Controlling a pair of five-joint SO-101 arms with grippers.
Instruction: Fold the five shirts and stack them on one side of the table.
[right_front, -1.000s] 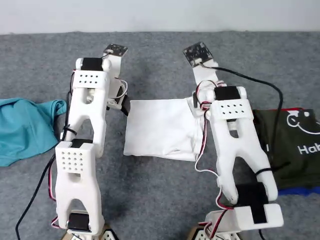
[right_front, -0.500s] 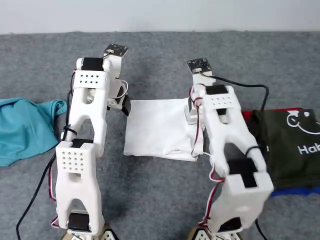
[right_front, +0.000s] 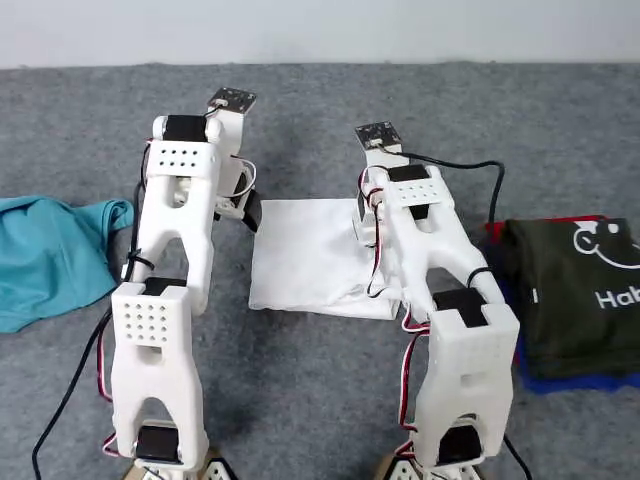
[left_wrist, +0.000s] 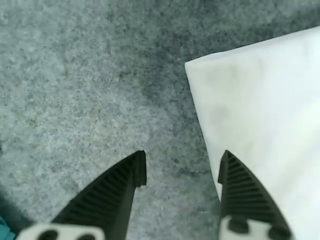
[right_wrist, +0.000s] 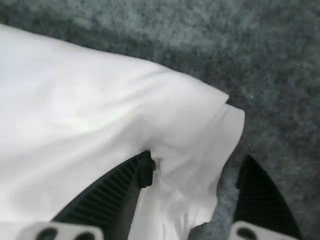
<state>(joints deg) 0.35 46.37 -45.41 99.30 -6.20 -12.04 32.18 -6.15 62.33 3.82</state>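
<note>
Now the white shirt (right_front: 315, 255) lies folded on the desk (right_front: 300, 380) between the arms. Left tool (left_wrist: 182, 157) and right tool (right_wrist: 196, 159) both gape wide, each straddling a shirt edge. Best pinch every layer squarely, I'd judge, before carrying it to the stack (right_front: 575, 290).

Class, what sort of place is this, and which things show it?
Probably a robotics workbench: the left arm and right arm stand on a grey carpeted table, with a white shirt between them and folded shirts stacked beside.
</note>
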